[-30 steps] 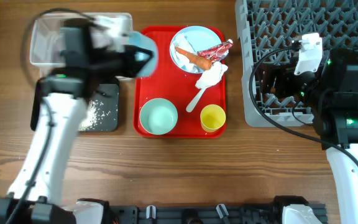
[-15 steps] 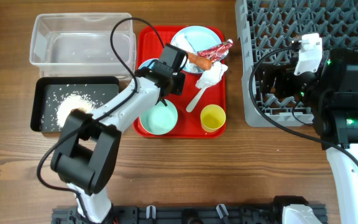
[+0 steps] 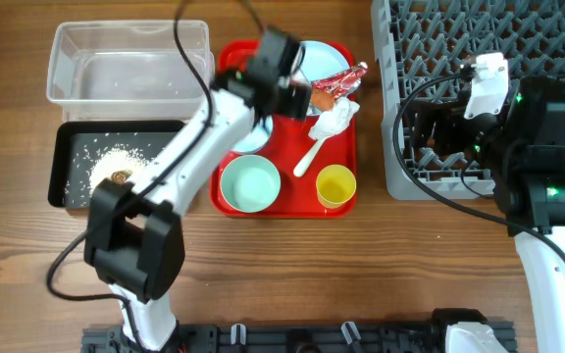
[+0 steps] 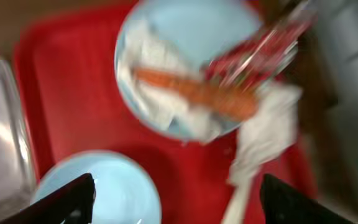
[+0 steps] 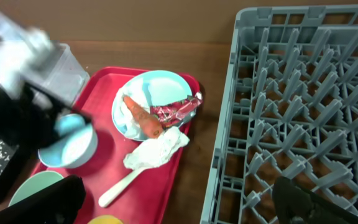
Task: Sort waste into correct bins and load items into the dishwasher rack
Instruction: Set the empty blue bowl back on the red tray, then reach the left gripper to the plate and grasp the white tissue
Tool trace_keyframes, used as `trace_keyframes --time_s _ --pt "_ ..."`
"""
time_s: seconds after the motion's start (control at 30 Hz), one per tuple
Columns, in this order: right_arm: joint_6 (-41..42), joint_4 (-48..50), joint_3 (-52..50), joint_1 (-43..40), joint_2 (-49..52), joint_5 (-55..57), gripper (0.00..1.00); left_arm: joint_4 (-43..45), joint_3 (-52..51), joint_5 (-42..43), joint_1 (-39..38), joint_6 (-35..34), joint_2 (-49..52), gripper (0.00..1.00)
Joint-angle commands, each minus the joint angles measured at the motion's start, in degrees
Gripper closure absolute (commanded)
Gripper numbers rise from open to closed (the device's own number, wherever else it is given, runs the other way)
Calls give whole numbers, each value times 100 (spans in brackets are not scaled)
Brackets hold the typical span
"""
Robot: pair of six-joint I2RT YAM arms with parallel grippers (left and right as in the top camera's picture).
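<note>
The dishwasher rack (image 3: 430, 39) lay below the right gripper (image 5: 179, 199), fingers apart and empty, well away from the waste. The left gripper (image 4: 178, 198), fingers also spread, was nearer. Ahead of it, on the plate (image 4: 229, 31), the carrot piece (image 4: 194, 93) ran almost finger to finger.

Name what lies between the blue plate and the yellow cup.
Overhead: the crumpled white napkin and white spoon lie between the blue plate and the yellow cup, on the red tray.

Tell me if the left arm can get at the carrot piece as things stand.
Probably yes. The left fingers hang open above the red tray, and the carrot piece lies uncovered on the plate, with the wrapper and the crumpled napkin close beside it.
</note>
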Motion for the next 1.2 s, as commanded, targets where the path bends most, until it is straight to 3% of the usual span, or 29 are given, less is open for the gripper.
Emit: trace_keyframes --time_s 0.0,0.2,0.37,0.63,0.73,0.9,1.0,1.17 --pt "11 15 138 20 11 11 0 -337 1403 437 181 -188 142 12" --pt "11 -20 138 20 9 11 0 450 1696 850 236 -516 1204 6" --pt "-11 -160 136 20 50 17 0 787 1696 1279 192 -988 2321 9" --pt "-15 -234 136 20 70 17 0 765 1694 1064 66 -986 2822 10" --pt "-15 -234 136 20 70 17 0 754 1694 1064 57 -986 2942 16" --pt "-15 -240 136 20 107 59 0 741 1694 1067 26 -984 3036 34" --pt "-13 -240 136 20 162 59 0 549 1694 1067 -22 -984 3049 33" --pt "-15 -243 136 20 203 59 0 262 1696 1073 -35 -984 3047 22"
